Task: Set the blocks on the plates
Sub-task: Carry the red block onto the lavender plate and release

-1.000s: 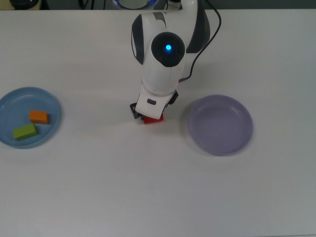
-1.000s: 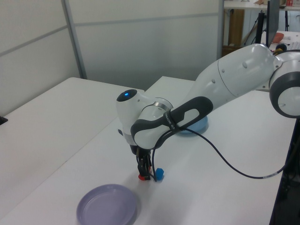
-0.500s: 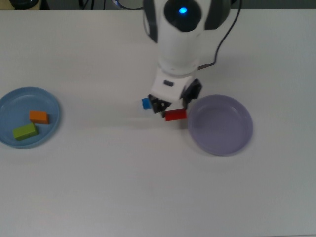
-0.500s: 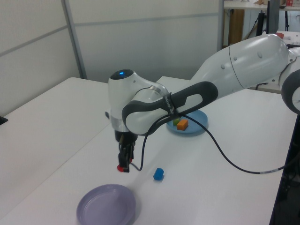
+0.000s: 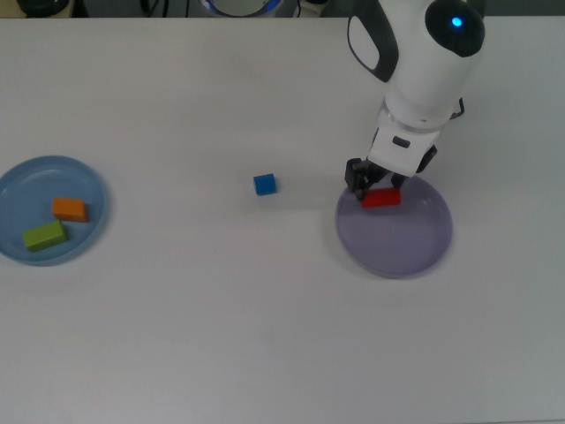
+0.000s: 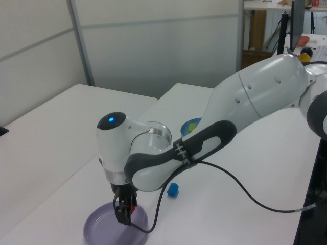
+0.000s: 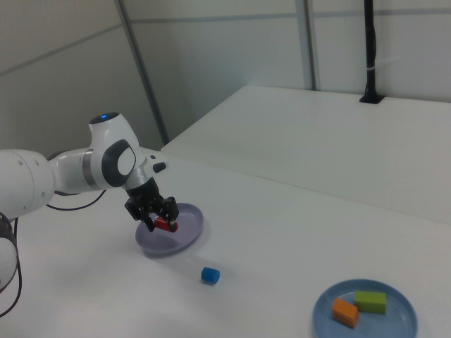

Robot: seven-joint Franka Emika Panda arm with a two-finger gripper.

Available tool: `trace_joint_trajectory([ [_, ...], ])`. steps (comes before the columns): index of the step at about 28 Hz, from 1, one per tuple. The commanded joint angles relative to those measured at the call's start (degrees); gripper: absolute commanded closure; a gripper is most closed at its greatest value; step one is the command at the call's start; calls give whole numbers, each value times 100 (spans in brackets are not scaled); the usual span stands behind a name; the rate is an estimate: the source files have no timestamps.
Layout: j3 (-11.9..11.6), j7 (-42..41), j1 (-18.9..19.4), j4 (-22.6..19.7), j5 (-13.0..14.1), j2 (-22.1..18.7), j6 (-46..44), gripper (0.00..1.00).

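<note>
One block, the red block (image 5: 381, 199), has been carried to the right in the top view since the frame half a second ago, where it was held beside the left rim of the lavender plate (image 5: 415, 252); now it is held over the far left part of this plate. The gripper (image 5: 378, 187) is clenched on the red block, whose long axis is seen running nearly left to right in the top view. The blue cube (image 5: 265, 184) is left on the white table (image 5: 265, 336), well apart from the plate's left side in the top view. On the light blue plate (image 5: 18, 177), at the top view's left edge, the orange block (image 5: 69, 209) and the green block (image 5: 44, 235) are lying as before. No writing can be read.
</note>
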Motion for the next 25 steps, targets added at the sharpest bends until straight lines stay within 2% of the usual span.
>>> trace_joint_trajectory([
  [1, -42, 191, -10, 114, -113, 72, 98, 72],
  [2, -42, 182, -19, 114, -113, 72, 98, 60],
  [4, -42, 138, -19, 114, -105, 72, 89, 55],
  [5, -42, 138, -19, 114, -105, 72, 89, 50],
  [6, -42, 138, -19, 105, -105, 72, 72, 40],
  [7, -42, 138, -19, 105, -105, 63, 54, 24],
  [8, -42, 181, -19, 96, -87, 54, 28, 0],
  [16, -139, 515, -124, 105, -8, -183, -534, 0],
  [21, -147, 446, -493, -9, 9, -403, -956, 0],
  [25, -253, 147, -739, -185, 27, -482, -1053, 0],
])
